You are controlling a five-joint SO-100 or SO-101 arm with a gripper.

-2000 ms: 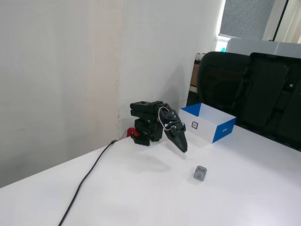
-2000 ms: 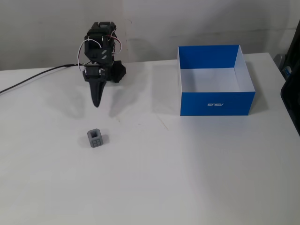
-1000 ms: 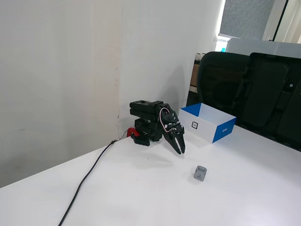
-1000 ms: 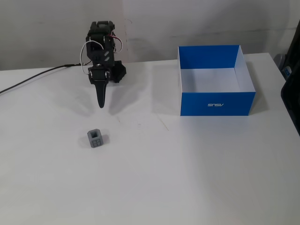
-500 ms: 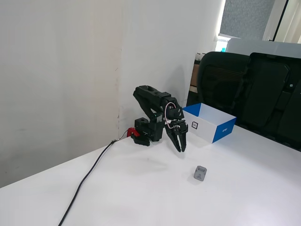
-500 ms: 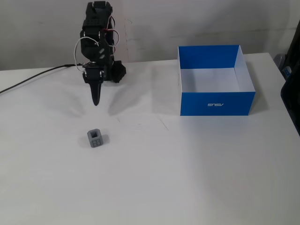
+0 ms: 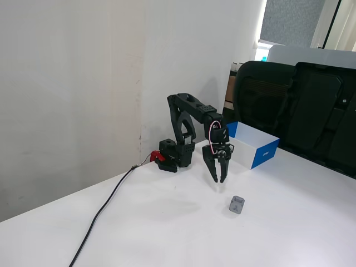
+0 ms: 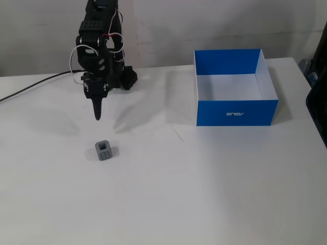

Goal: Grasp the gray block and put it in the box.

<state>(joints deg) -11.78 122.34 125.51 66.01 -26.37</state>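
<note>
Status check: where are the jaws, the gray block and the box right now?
Black gripper open, empty, hanging above table. Small matte gray block on white table, untouched, apart from jaws. Blue open-top box empty. Path clear.

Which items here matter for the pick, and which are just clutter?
For the job:
gray block
box
gripper

Just there:
black cable
office chairs

I see a matte gray block (image 8: 104,151) with darker notches, a box (image 8: 236,111) with blue end walls and white sides and floor, a black arm (image 7: 192,114), and a white counter (image 8: 204,194).
</note>
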